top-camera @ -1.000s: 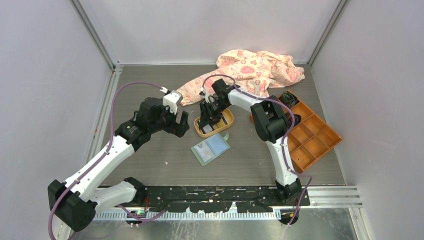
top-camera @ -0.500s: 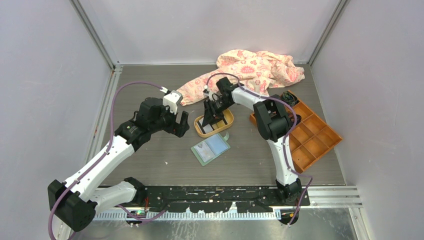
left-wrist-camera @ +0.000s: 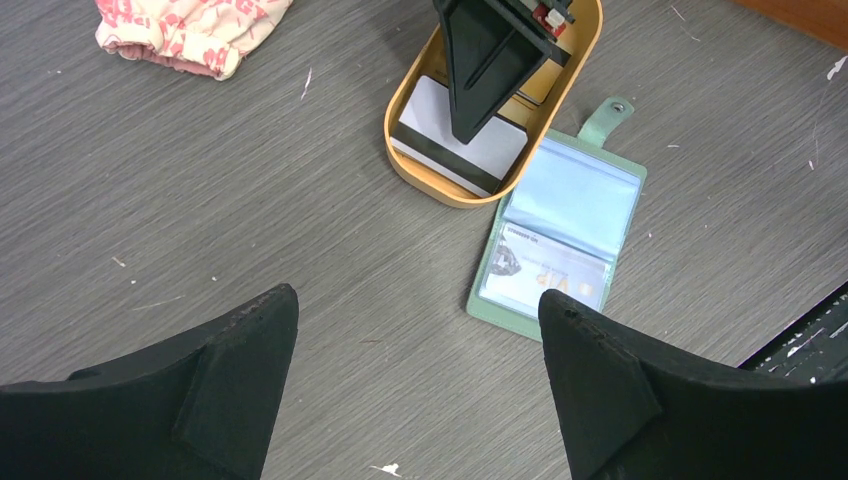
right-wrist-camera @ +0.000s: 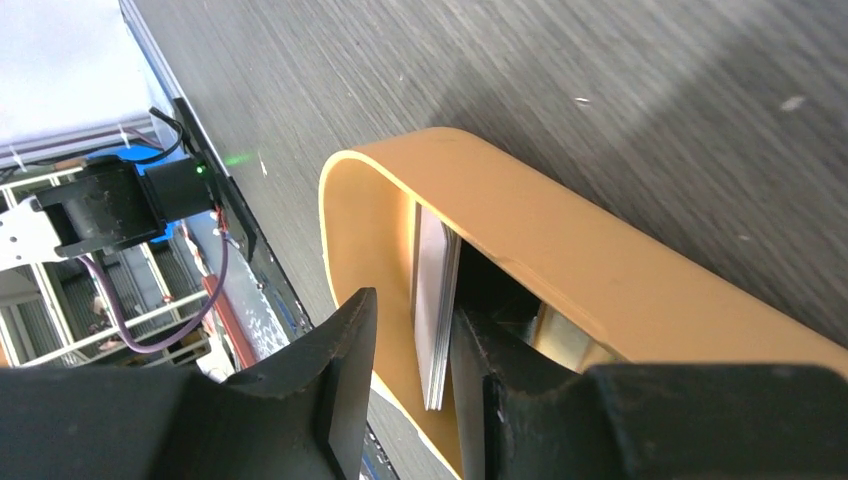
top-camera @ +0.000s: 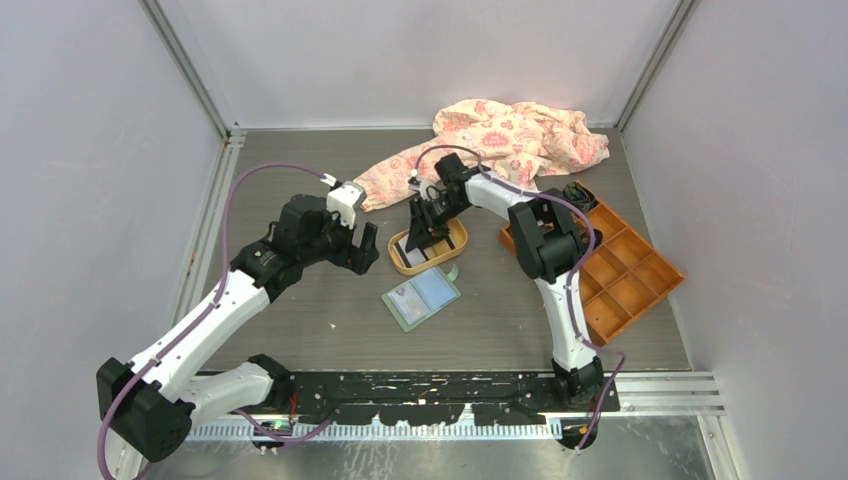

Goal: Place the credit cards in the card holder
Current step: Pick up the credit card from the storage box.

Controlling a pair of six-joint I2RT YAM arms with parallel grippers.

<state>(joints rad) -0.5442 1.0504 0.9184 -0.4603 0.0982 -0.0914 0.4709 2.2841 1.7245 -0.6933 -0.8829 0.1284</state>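
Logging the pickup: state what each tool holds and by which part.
Left tool: nothing. Right tool straddles an edge of the credit cards in the orange tray; whether it grips cannot be told.

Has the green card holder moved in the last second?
No. The card holder lies at the same spot beside the orange oval tray's near end.
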